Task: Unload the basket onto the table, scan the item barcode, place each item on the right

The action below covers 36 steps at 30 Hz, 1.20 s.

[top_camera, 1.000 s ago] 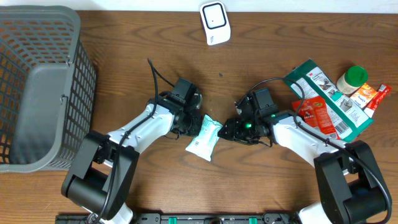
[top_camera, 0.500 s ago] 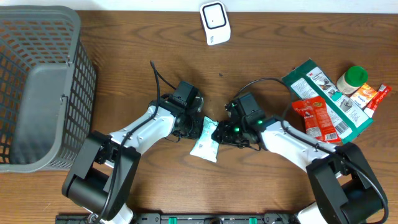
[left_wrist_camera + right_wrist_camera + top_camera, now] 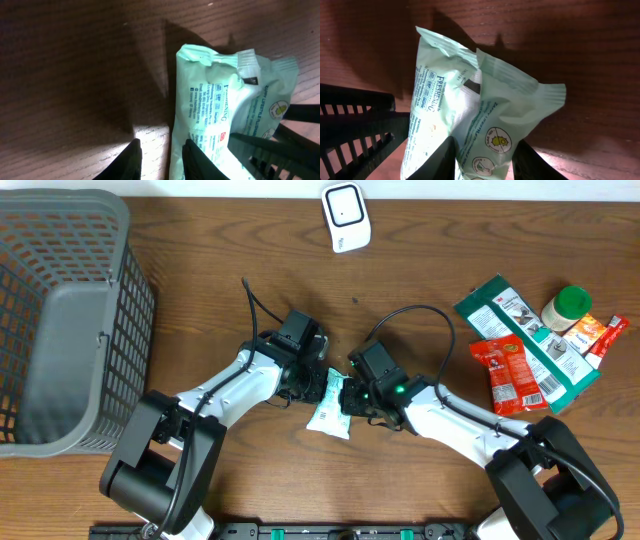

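Note:
The item is a mint-green packet [image 3: 327, 412] lying on the wooden table between both arms. My right gripper [image 3: 345, 395] has come in from the right. In the right wrist view its jaws [image 3: 490, 162] stand part open around the packet's [image 3: 470, 100] crumpled right fold. My left gripper [image 3: 315, 387] sits at the packet's upper left. In the left wrist view it [image 3: 162, 160] stands slightly open over bare wood, one finger [image 3: 192, 160] resting on the packet's [image 3: 215, 100] edge. No barcode shows on the packet. The white scanner [image 3: 345, 217] stands at the table's far edge.
A grey mesh basket [image 3: 135, 310] fills the far left. At the right lie a green pack [image 3: 525, 340], a red pouch [image 3: 508, 372], a green-lidded bottle [image 3: 565, 308] and orange sachets [image 3: 600, 335].
My right gripper has slid left up to the packet and partly closed its jaws around it. The packet has shifted a little. The left arm has stayed put.

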### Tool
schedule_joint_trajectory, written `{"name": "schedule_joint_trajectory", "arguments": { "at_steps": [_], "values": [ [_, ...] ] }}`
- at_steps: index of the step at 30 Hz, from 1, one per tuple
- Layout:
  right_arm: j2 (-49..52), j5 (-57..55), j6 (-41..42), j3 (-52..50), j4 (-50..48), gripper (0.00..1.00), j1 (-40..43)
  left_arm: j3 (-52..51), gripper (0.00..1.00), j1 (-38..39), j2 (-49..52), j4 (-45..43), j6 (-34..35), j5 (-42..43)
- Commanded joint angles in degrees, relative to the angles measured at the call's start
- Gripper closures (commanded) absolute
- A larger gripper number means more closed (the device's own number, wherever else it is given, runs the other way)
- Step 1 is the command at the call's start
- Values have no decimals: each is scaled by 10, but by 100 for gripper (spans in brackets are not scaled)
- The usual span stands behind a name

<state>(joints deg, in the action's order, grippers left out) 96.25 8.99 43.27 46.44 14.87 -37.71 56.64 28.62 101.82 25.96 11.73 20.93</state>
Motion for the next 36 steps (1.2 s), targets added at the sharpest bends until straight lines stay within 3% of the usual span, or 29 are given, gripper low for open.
{"name": "schedule_joint_trajectory", "arguments": {
  "at_steps": [1, 7, 11, 16, 29, 36],
  "values": [
    [-2, -41, 11, 2, -2, 68, -21, -7, 71, 1, 4, -4, -6, 11],
    [11, -55, 58, -10, -8, 69, -25, -7, 71, 1, 4, -12, -6, 11],
    [17, -58, 59, -12, -8, 91, -24, -7, 71, 1, 4, -12, -6, 11],
    [15, -57, 57, -12, -9, 99, -12, -7, 71, 1, 3, -14, -6, 11],
    [-137, -42, -219, -11, 5, 99, 31, 8, 69, -42, -111, -21, -5, 9],
    [-224, -55, -312, 6, 35, 99, 37, 8, 62, -126, -192, -21, -5, -2]
  ]
}}
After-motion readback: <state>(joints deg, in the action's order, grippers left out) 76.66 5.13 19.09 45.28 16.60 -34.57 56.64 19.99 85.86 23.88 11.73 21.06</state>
